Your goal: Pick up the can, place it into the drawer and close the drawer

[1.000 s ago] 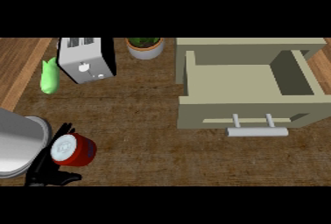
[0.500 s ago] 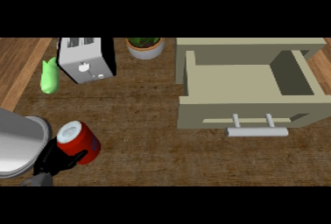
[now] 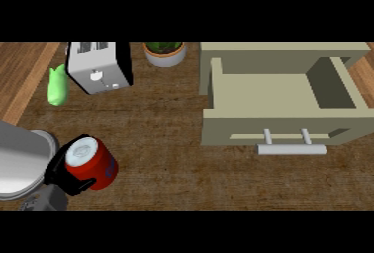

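Head view: toaster point(image 3: 100, 66), plant point(image 3: 165, 52) behind can point(image 3: 90, 163).

Left hand point(image 3: 64, 179) curled round red can point(image 3: 92, 164); drawer point(image 3: 281, 106) open.

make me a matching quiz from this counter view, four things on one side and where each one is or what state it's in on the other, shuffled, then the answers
Things:
1. can
2. drawer
3. toaster
4. potted plant

Places or states:
A. pulled open, nothing inside
B. at the back of the counter, between the toaster and the drawer unit
C. red, held in the left robot hand at the lower left
D. back left, beside a green object

Pairs: 1-C, 2-A, 3-D, 4-B
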### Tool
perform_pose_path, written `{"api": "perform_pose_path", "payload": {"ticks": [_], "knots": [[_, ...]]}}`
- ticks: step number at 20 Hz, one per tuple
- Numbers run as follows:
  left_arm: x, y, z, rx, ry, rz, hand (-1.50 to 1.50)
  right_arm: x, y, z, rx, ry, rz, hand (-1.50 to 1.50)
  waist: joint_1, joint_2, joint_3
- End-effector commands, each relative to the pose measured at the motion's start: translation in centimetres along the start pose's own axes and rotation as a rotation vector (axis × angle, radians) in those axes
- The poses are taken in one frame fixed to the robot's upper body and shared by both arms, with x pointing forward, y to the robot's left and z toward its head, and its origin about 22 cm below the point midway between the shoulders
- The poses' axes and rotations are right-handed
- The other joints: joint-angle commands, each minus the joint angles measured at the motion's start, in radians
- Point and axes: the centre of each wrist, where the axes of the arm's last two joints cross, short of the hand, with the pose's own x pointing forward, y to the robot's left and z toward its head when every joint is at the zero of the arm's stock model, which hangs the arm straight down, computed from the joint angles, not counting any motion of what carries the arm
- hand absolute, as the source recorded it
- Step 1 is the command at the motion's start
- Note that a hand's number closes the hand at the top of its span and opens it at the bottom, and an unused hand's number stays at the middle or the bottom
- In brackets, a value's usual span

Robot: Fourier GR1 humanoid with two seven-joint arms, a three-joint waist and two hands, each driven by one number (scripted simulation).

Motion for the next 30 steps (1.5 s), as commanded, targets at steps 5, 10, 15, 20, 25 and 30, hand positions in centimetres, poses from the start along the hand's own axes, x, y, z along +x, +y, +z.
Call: {"api": "perform_pose_path", "payload": {"ticks": [5, 10, 15, 20, 25, 30], "knots": [[0.9, -5.6, -4.3, 0.179, -0.140, 0.058, 1.50, 0.7, 0.4, 1.4, -0.006, 0.004, 0.001, -1.50, -0.007, -0.003, 0.001], [3.9, -9.2, -7.8, 0.260, -0.195, 0.022, 1.50, 0.5, 0.4, 1.6, -0.017, -0.011, -0.009, -1.50, -0.006, -0.002, 0.000], [7.3, -13.3, -9.8, 0.224, -0.283, -0.032, 1.50, -0.3, 0.6, 1.3, -0.004, -0.018, -0.001, -1.50, -0.007, -0.001, 0.000], [10.7, -17.9, -9.9, 0.191, -0.272, -0.068, 1.50, 0.3, 1.2, 0.0, -0.022, -0.002, -0.018, -1.50, 0.002, -0.001, 0.000], [12.1, -20.5, -11.5, 0.194, -0.294, -0.110, 1.50, -0.3, -0.5, 1.4, -0.027, -0.016, -0.012, -1.50, -0.008, 0.000, 0.000], [15.6, -24.3, -12.0, 0.162, -0.309, -0.118, 1.50, 0.9, 1.2, -0.2, -0.019, -0.004, -0.008, -1.50, -0.004, 0.001, 0.000]]}}
